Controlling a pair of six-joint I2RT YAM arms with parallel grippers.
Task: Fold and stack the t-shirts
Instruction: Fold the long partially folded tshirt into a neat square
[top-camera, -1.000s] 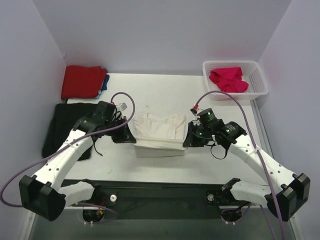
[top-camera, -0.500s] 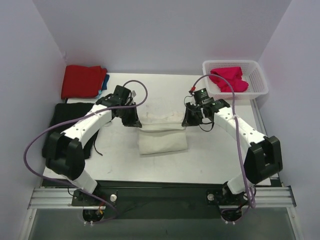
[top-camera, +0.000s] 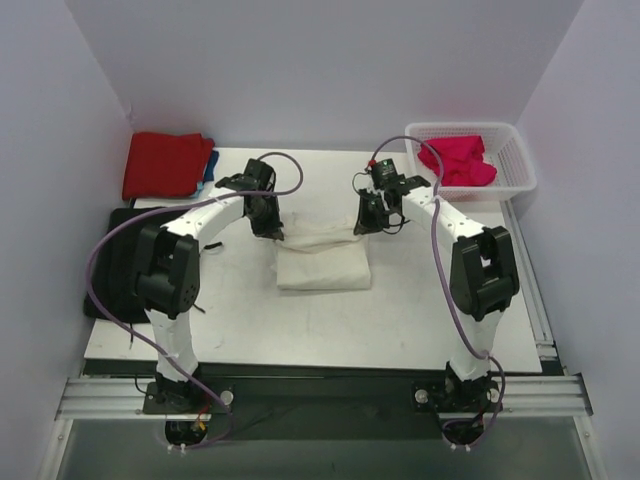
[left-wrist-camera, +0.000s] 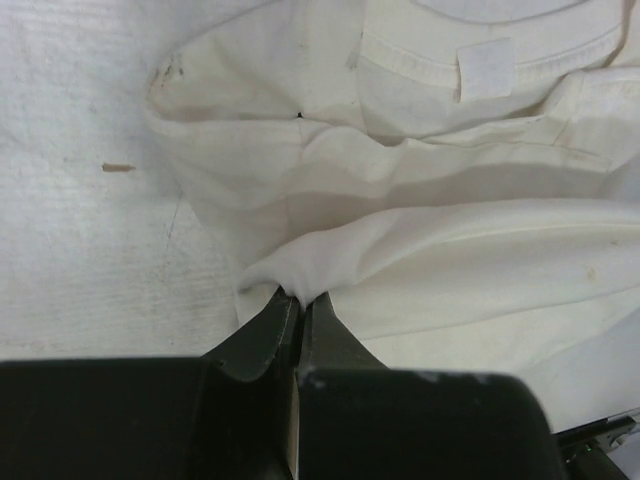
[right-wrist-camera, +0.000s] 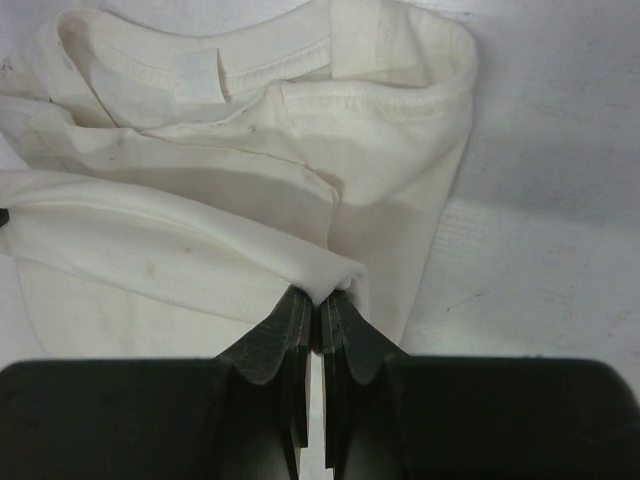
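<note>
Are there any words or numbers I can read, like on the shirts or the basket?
No word, number or logo can be read in any view.
The neck tag inside the collar of the cream-white t-shirt: looks blank; any print on it is too faint to read.
The white basket, the red t-shirt and the pink t-shirt: no writing shows.
</note>
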